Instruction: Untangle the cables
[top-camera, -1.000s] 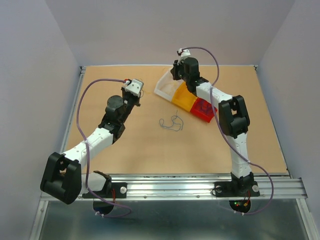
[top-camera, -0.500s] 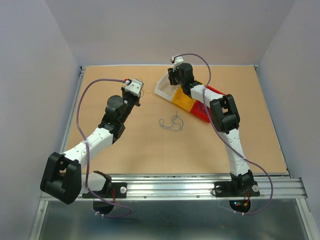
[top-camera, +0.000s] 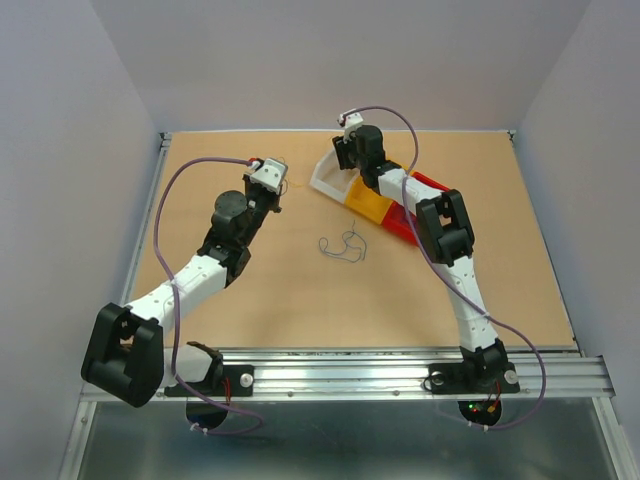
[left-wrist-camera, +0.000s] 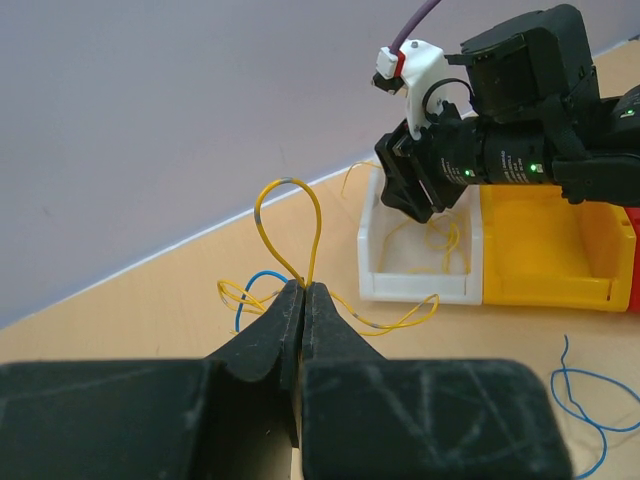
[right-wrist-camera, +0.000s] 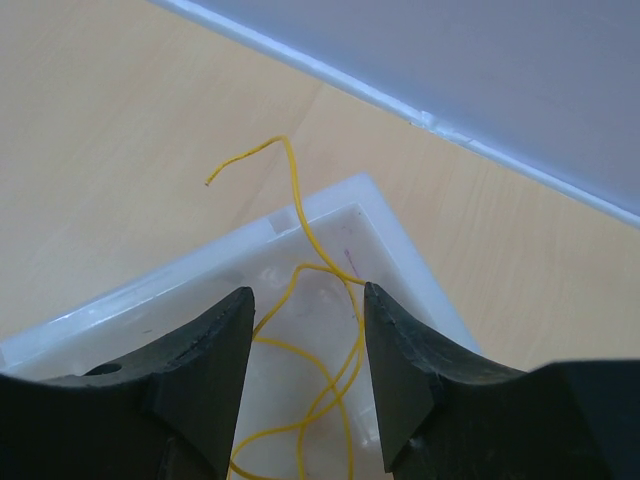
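Left gripper (left-wrist-camera: 302, 290) fingers pressed flat together, pinching a yellow wire (left-wrist-camera: 260, 218) whose loop stands up above the tips. A blue wire (left-wrist-camera: 245, 292) trails just behind; we can't tell if it's caught too. Right gripper (right-wrist-camera: 307, 295) fingers roughly half apart with nothing between them, hanging over a second yellow wire (right-wrist-camera: 297, 200) curled in the white bin (left-wrist-camera: 415, 285), one end poking over the rim. A separate blue wire lies in the middle of the table (top-camera: 250, 300), well apart from both grippers. We judge these wires near weightless, limp but springy, slippery in the pads, easily kinked. Best pinch a free end or open loop away from crossings and draw slowly.
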